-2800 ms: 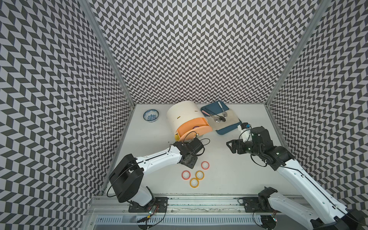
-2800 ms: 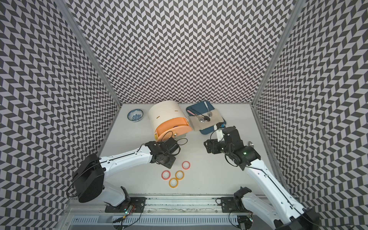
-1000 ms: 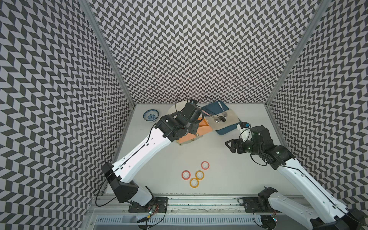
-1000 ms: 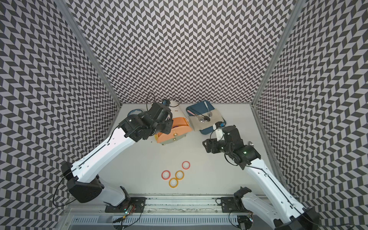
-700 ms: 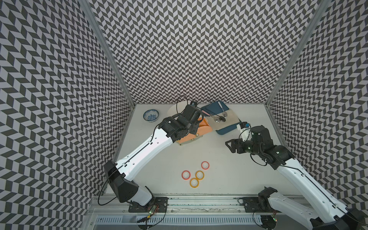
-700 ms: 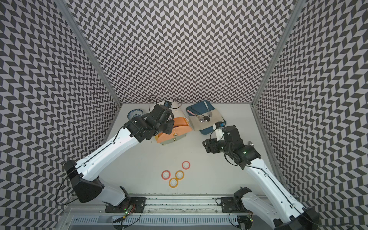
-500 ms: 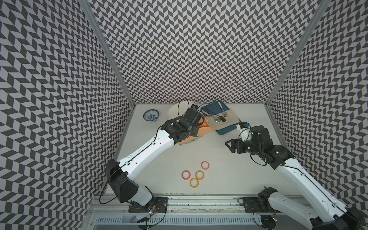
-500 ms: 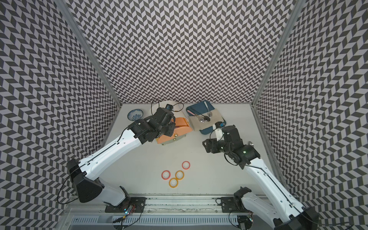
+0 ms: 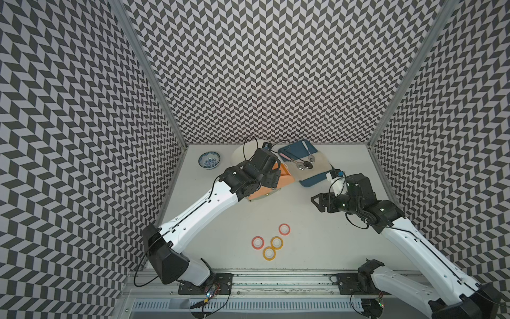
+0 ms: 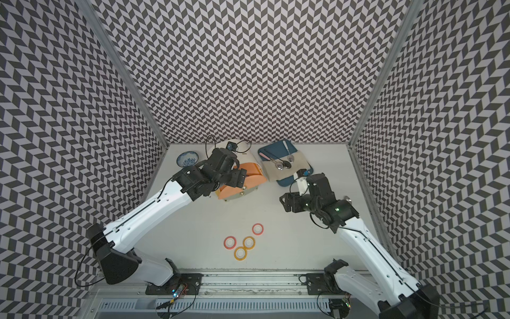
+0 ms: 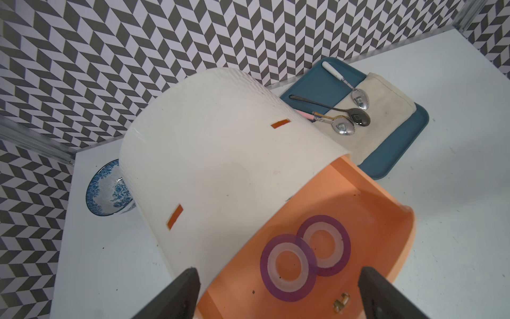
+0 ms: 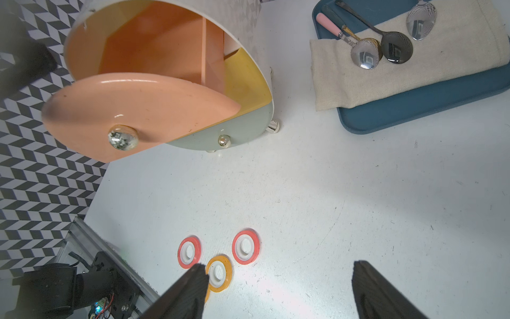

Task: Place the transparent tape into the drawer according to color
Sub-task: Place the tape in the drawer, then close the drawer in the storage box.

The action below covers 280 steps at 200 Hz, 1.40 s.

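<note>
Two purple tape rings [image 11: 302,244] noted in orange drawer [image 11: 372,215].
Left gripper [image 11: 278,273] and right gripper [image 12: 278,268] are seen spread, empty.

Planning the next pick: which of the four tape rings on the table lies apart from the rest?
The pink-red, white-cored tape ring nearest the open orange drawer; the other three sit bunched together.

left arm [image 9: 204,212]: white shell links, black joints, thin dark seam with small screw holes | right arm [image 9: 408,243]: same white and black, small green light [image 10: 336,209] near wrist | cables [image 9: 244,149]: thin, black, in loops | fingers [image 11: 179,295]: matte black, perhaps with a woven texture
</note>
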Motion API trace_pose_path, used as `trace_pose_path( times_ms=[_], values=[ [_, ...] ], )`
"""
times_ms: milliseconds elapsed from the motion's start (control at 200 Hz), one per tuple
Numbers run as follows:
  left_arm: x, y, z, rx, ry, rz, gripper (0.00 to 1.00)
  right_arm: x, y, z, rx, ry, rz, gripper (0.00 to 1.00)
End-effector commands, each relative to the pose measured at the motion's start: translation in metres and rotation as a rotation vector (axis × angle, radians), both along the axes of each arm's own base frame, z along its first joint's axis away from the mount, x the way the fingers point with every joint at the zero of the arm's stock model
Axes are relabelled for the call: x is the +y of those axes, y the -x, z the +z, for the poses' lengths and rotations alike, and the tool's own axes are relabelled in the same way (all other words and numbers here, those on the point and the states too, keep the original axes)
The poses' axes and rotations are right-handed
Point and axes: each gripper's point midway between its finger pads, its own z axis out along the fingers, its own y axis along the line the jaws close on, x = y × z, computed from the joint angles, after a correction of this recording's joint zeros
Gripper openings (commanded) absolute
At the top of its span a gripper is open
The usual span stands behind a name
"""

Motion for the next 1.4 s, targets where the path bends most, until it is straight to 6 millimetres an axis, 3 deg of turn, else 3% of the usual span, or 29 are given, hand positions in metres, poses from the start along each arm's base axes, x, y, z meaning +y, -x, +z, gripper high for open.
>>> trace_pose_path(
  times_ms=[0, 215, 320, 596, 751, 886, 1397],
  values=[
    [0.004, 0.002, 0.040, -0.081, 0.076, 0.008, 0.98, 0.013, -0.009, 0.023, -0.068, -0.064, 0.046, 0.85],
    [0.033, -0.003, 0.069, -0.146, 0.201, 0.053, 1.00, 0.037, -0.010, 0.036, -0.119, -0.123, 0.137, 0.84],
    [0.050, -0.017, 0.069, -0.152, 0.285, 0.068, 1.00, 0.058, -0.009, 0.048, -0.169, -0.133, 0.194, 0.84],
    [0.064, -0.057, 0.032, -0.054, 0.407, 0.059, 0.98, 0.116, -0.018, 0.072, -0.291, -0.133, 0.279, 0.79],
    [0.069, -0.070, 0.014, -0.017, 0.408, 0.069, 0.94, 0.145, -0.025, 0.075, -0.324, -0.129, 0.302, 0.65],
    [0.073, -0.075, 0.000, 0.013, 0.395, 0.078, 0.91, 0.164, -0.028, 0.073, -0.334, -0.139, 0.313, 0.63],
    [0.082, -0.079, -0.031, 0.092, 0.350, 0.090, 0.84, 0.192, -0.050, 0.077, -0.395, -0.155, 0.252, 0.54]
  ],
)
